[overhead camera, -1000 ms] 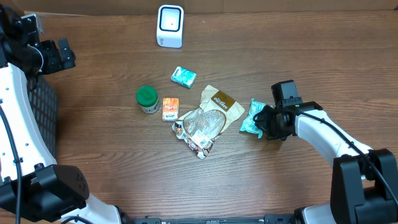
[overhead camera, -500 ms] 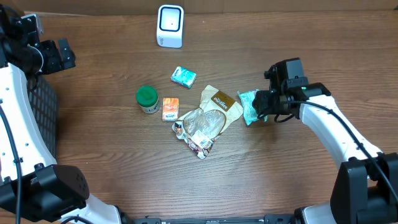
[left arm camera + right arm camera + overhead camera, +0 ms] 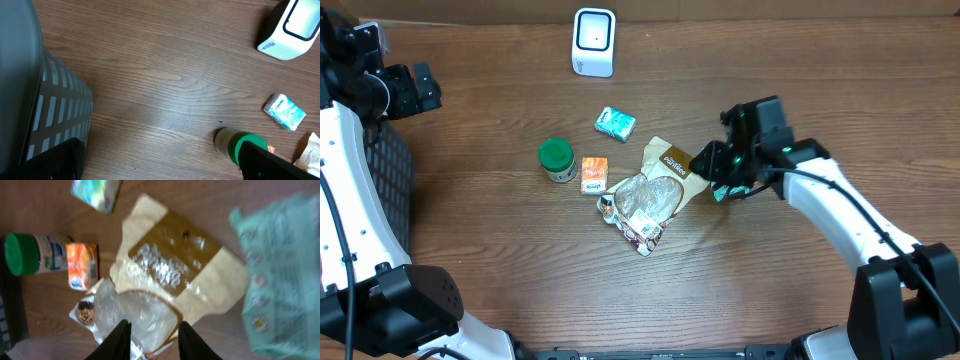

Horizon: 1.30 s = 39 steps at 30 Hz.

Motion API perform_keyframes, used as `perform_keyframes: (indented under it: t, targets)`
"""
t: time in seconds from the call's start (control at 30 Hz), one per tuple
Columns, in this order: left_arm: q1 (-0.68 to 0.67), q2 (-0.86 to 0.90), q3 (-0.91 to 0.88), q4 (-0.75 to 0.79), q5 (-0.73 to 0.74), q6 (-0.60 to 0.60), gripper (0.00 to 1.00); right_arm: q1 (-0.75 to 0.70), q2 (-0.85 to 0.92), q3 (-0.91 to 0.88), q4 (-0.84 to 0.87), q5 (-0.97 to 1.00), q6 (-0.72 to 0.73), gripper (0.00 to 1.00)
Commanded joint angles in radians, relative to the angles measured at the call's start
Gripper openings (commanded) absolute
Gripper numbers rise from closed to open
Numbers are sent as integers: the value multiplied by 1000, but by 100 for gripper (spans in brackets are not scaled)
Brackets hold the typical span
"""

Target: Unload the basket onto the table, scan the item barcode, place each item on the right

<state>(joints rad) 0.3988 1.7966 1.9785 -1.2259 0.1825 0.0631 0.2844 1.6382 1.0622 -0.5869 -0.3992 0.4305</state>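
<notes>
1. My right pincer (image 3: 154, 326) hangs with fingers parted, gripping nothing; the green packet (image 3: 280, 280) sits just beside it, at 3 o'clock from the brown bag (image 3: 675, 163).
2. The scanner (image 3: 593, 42) stands at 12 o'clock; my left pincer (image 3: 160, 150) is parked wide open, I judge to keep the path clear.

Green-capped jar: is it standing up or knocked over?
Upright. The overhead view looks down on the jar and its round green cap, with only a strip of label showing below.

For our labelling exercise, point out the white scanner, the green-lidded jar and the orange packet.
white scanner (image 3: 593, 42): overhead view, middle of its front face.
green-lidded jar (image 3: 556, 153): overhead view, centre of lid.
orange packet (image 3: 593, 174): overhead view, middle of top face.
</notes>
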Motion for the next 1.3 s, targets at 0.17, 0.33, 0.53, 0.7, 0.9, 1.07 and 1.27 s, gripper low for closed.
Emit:
perform_keyframes:
  t: [0.17, 0.33, 0.53, 0.7, 0.9, 1.07, 1.27]
  targets:
    - [-6, 10, 4, 3, 1, 27, 100, 6, 31, -103, 3, 103, 154, 29]
    - [-6, 10, 4, 3, 1, 27, 100, -32, 43, -106, -1, 213, 154, 33]
    - [-6, 10, 4, 3, 1, 27, 100, -115, 43, -106, -24, 220, 153, 33]
    - [-6, 10, 4, 3, 1, 27, 99, -154, 43, -98, -12, 190, 122, 33]
    - [-6, 10, 4, 3, 1, 27, 99, -203, 28, 24, -112, 93, 13, 40]
    - [-6, 10, 4, 3, 1, 27, 99, -298, 28, 121, -221, 60, -97, 48]
    - [-6, 10, 4, 3, 0, 27, 100, -346, 115, 117, -224, -28, -173, 46]
